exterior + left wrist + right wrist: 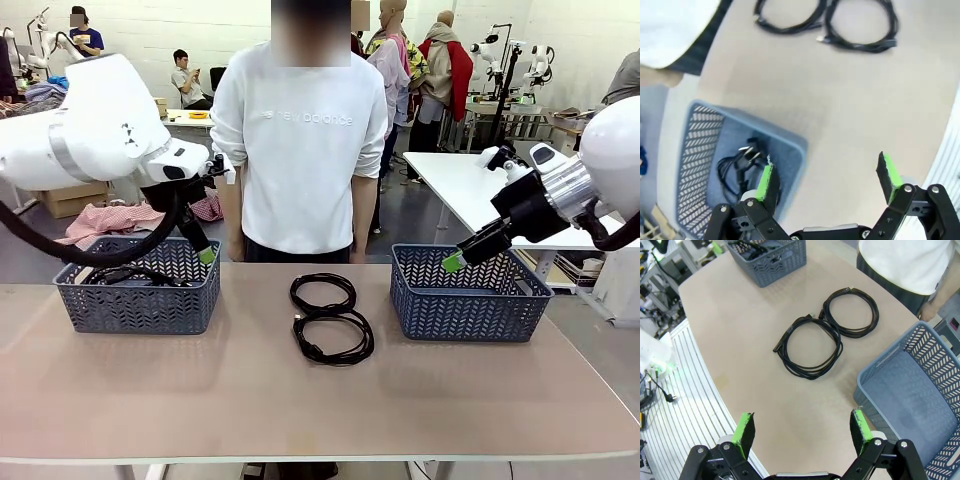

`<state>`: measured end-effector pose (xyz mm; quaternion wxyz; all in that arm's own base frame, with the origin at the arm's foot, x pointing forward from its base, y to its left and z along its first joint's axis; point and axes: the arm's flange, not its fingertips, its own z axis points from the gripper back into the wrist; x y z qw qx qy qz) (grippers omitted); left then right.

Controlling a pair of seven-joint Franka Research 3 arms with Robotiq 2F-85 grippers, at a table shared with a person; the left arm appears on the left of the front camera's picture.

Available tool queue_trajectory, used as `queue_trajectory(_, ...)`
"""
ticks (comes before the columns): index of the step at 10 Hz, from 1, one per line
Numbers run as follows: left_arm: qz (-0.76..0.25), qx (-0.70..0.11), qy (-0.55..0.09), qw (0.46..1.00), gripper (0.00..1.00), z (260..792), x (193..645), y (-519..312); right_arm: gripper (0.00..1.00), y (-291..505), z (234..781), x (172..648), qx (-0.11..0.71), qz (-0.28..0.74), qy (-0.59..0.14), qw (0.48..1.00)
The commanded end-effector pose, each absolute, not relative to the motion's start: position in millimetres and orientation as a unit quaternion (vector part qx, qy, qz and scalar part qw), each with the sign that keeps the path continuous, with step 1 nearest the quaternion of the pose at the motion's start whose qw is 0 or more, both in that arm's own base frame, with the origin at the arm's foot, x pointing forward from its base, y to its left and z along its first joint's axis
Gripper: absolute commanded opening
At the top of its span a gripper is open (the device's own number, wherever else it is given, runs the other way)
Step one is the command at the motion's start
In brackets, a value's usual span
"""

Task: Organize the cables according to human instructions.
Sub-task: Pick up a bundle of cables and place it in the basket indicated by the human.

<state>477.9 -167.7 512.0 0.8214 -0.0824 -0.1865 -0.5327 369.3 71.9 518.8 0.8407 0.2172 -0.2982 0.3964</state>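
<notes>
The left gripper (pixel 205 250) (pixel 826 172) is being held above the left basket (pixel 140 305), its jaws standing wide apart with nothing between the green pads (pixel 765 181). In that basket a bundle of black cables (pixel 125 272) (pixel 735 170) is being shown lying on the floor, a plug end pointing up in the left wrist view. The right gripper (pixel 458 260) (pixel 802 427) is being held over the near left corner of the right basket (pixel 460 305) (pixel 935 355), its jaws likewise spread wide and gripping nothing. Two more cables are being left on the table (pixel 200 400) between the baskets, each wound as a flat round coil: the far coil (pixel 322 277) (pixel 875 315) is lying closer to the person (pixel 300 150) who is standing at the far edge, and the near coil (pixel 368 345) (pixel 810 375) is lying just robot-side of it, the two touching. Neither coil is being touched by a gripper.
</notes>
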Motion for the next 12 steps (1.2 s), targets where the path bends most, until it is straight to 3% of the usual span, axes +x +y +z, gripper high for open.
queue_trajectory(1,-0.551,-0.127,-0.194,0.801,1.0,505.3,454.9,-153.7,1.0,71.2,516.2,371.9,0.229,0.403,-0.307,0.831)
queue_trajectory(7,-0.586,-0.214,-0.227,0.748,1.0,486.6,427.3,-172.1,1.0,71.2,516.2,371.9,0.229,0.403,-0.307,0.831)
queue_trajectory(12,-0.578,-0.194,-0.218,0.762,1.0,490.8,433.4,-179.9,1.0,71.2,516.2,371.9,0.229,0.403,-0.307,0.831)
